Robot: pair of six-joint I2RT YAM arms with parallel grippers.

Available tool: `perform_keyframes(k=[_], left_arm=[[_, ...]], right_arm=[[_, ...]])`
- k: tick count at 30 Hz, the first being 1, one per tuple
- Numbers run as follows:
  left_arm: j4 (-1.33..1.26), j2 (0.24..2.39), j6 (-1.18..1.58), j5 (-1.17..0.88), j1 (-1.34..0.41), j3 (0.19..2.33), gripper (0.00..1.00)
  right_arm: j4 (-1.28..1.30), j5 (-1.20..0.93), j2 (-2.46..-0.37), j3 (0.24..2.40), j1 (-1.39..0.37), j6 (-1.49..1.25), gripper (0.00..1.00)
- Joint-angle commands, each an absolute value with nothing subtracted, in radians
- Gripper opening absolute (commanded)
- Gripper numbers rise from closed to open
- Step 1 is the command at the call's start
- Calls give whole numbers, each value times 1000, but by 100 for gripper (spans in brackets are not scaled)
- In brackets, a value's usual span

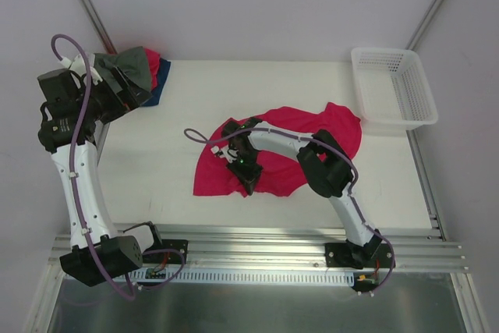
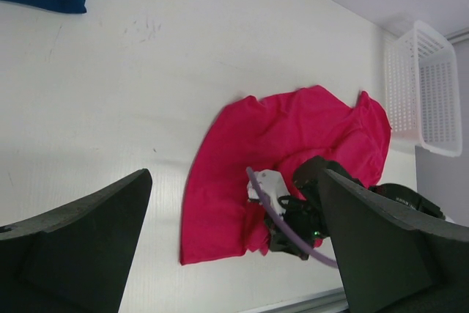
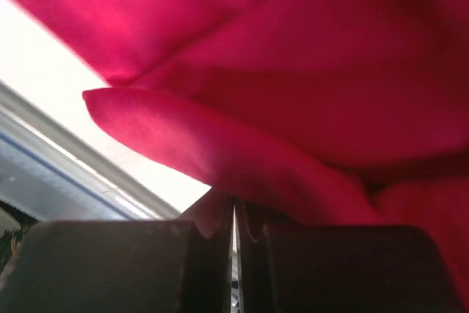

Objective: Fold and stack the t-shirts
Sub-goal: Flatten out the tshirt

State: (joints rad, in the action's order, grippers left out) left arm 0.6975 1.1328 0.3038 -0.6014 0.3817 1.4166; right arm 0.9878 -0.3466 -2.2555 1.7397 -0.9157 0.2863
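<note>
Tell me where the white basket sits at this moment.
In the top external view, the white lattice basket sits at the far right corner of the table, just beyond the spread crimson t-shirt.

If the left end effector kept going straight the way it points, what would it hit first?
Likely the crimson t-shirt, near its edge, or the bare table beside it; nothing shows in between, but depth is unclear.
</note>
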Motion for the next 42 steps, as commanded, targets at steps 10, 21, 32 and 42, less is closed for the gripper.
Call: perform_keyframes(k=[10, 21, 32, 42], left_arm=[[695, 1109, 334, -615, 394, 1479, 99], [652, 1216, 428, -688, 391, 1118, 97], [735, 1220, 529, -851, 391, 879, 99], [721, 1258, 551, -882, 391, 692, 73]], right_arm=[[870, -144, -2156, 1680, -825, 330, 0], [1150, -218, -1930, 1968, -779, 304, 0], [1098, -256, -1851, 1881, -732, 327, 97], [1115, -328, -1960, 1919, -784, 252, 93]])
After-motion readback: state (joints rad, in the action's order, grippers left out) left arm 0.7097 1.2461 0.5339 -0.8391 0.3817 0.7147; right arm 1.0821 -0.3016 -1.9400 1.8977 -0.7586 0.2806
